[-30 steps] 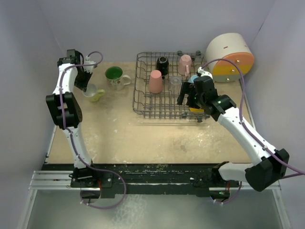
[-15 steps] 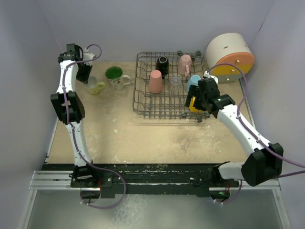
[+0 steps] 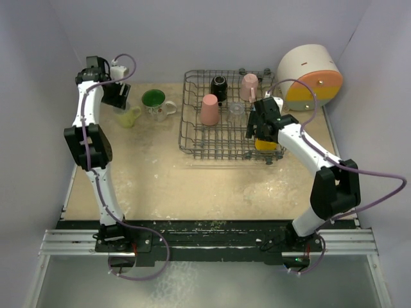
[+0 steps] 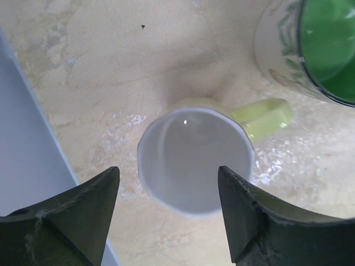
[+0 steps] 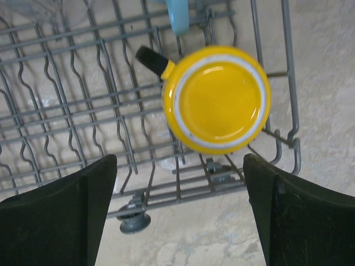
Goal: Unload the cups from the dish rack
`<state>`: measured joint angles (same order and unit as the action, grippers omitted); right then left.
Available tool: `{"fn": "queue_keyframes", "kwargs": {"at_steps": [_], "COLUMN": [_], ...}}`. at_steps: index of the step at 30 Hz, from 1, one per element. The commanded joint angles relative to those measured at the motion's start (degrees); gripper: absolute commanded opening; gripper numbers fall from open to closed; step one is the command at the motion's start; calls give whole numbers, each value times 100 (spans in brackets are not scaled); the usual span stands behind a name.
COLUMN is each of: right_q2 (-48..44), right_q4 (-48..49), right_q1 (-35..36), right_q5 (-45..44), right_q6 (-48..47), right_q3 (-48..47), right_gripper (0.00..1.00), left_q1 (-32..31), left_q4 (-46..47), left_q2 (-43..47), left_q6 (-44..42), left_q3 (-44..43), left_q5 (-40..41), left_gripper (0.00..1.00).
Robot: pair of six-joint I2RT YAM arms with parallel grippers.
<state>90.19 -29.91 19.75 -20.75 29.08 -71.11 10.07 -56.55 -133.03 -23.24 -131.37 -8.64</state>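
Near the far left corner of the table (image 3: 192, 186), the left gripper (image 4: 166, 177) hangs spread wide and holds nothing. The pale yellow-green mug (image 4: 197, 160) stands upright on the table beneath it, just beside the green-inside white mug (image 4: 310, 44). The dish rack (image 3: 192, 151) sits by the far edge, right of middle. The right gripper (image 5: 178, 160), also wide open and empty, hovers over the yellow-orange mug (image 5: 216, 100), which lies bottom up in the rack's near right corner. The rack also holds the salmon tumbler (image 3: 209, 109), black mug (image 3: 219, 86), pink mug (image 3: 249, 85), clear glass (image 3: 236, 110) and light blue mug (image 5: 180, 16). A round drawer box (image 3: 310, 76) fills the far right corner
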Motion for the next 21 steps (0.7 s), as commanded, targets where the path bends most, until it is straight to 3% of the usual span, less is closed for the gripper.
{"fn": "queue_keyframes", "kwargs": {"at_steps": [1,8,12,21], "right_q2": [266,1350,2151,2619], "right_q4": [133,126,-436,-613], "right_q1": [-30,-19,20,20], "right_q5": [-751,-619,-540,-703], "right_q6": [-584,-1314,-1614,-1980], "right_q3": [-713,-1821,-2614,-2912], "right_gripper": [96,89,82,75], "left_q1": [-17,-6,-8,-5], "left_q4": [167,29,-90,-189], "left_q2": [1071,1971,2455,3011], "left_q6": [-66,-132,-117,-145], "left_q3": [168,669,1052,1576], "left_q5": [-419,-716,-1019,-1214], "left_gripper": [86,89,88,88]}}
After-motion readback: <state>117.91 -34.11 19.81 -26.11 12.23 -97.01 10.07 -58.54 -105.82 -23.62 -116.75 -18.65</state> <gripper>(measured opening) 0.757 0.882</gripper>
